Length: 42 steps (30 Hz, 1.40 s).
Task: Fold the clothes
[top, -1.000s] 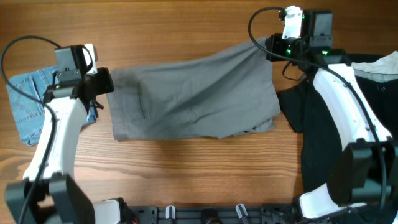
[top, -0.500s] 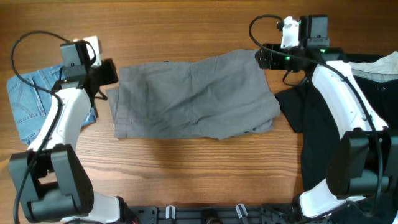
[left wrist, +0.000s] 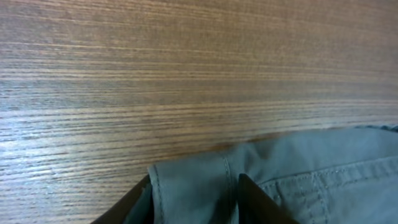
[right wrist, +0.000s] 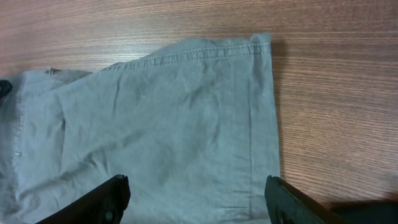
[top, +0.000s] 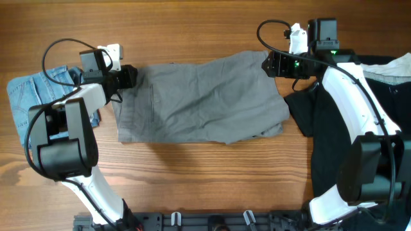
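While grey trousers (top: 205, 96) were being spread by the far edge, right gripper (right wrist: 196, 194) fingers were parted, left gripper (left wrist: 194, 200) partly open and closing; corner grasps were judged needed next.

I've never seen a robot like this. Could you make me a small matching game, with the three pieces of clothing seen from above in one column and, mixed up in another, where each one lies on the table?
Clothes:
1. large grey cotton trousers
2. small light-blue denim shorts
3. black garment

Places on the wooden table:
A. right side, partly under the white right arm
B. middle, spread out between the two arms
C. far left, partly under the left arm

Pairs: 1-B, 2-C, 3-A.
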Available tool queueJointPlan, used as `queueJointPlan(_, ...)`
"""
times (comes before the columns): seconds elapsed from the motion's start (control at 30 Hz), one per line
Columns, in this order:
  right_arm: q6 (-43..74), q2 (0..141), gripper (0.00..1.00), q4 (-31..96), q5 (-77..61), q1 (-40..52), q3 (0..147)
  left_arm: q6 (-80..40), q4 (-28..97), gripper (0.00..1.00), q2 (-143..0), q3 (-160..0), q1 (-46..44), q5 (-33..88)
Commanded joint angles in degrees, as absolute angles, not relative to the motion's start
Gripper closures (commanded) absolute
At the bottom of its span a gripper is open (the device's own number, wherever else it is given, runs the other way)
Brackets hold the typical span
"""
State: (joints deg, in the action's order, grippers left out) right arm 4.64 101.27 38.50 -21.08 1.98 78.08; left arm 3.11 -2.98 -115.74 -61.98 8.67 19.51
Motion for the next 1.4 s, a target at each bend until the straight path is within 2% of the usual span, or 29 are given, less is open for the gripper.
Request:
queueJointPlan(0.0, 4.6, 101.9, 0.26, 36.6, -22.0, 2.0, 78.3, 3.8, 0.4, 0.96, -116.2, -61.7, 8.9, 21.7)
queueJointPlan(0.33, 4.6, 101.9, 0.37, 28.2, -13.9, 2.0, 78.3, 2.5, 13.6, 0.96, -96.1, -61.7, 8.9, 22.0)
queueJointPlan(0.43, 4.6, 103.6, 0.29, 22.4, -12.8, 2.0, 77.4, 2.5, 18.3, 0.96, -88.2, -61.7, 8.8, 22.1)
queueJointPlan(0.5, 4.6, 105.9, 0.17, 20.2, -12.8, 2.0, 77.3, 2.5, 19.9, 0.96, -85.9, -61.7, 8.8, 22.1)
queueJointPlan(0.53, 4.6, 107.4, 0.14, 19.1, -12.8, 2.0, 77.3, 2.5, 20.7, 0.96, -85.0, -61.7, 8.8, 22.1)
queueJointPlan(0.7, 4.7, 117.5, 0.13, 10.9, -13.1, 2.0, 77.3, 2.5, 23.7, 0.96, -83.7, -61.7, 8.8, 22.1)
queueJointPlan(0.83, 4.7, 122.7, 0.19, 6.7, -18.8, 2.0, 77.3, 2.5, 24.5, 0.96, -83.7, -61.7, 8.8, 22.1)
queueJointPlan(1.07, 4.6, 123.9, 0.42, 4.5, -28.6, 2.1, 77.3, 2.5, 24.5, 0.96, -83.7, -61.7, 8.8, 22.1)
queueJointPlan(1.1, 4.6, 123.9, 0.43, 4.8, -30.1, 2.0, 77.3, 2.5, 24.5, 0.96, -83.7, -61.7, 8.8, 22.1)
queueJointPlan(1.2, 4.8, 124.0, 0.25, 5.2, -28.6, 2.1, 77.3, 2.5, 24.5, 0.96, -83.7, -61.7, 8.8, 22.1)
queueJointPlan(1.27, 6.1, 124.3, 0.23, 5.1, -27.1, 2.1, 77.3, 2.5, 24.5, 0.96, -83.7, -61.7, 8.8, 22.1)
queueJointPlan(1.3, 6.1, 124.5, 0.28, 5.1, -26.8, 2.1, 77.3, 2.5, 24.5, 0.96, -83.7, -61.7, 8.8, 22.1)
queueJointPlan(1.33, 6.2, 124.7, 0.42, 5.1, -27.2, 2.1, 77.3, 2.5, 24.5, 0.96, -83.7, -61.7, 8.8, 22.1)
queueJointPlan(1.37, 6.1, 124.8, 0.43, 5.1, -27.8, 2.1, 77.3, 2.5, 24.5, 0.96, -83.7, -61.7, 8.8, 22.1)
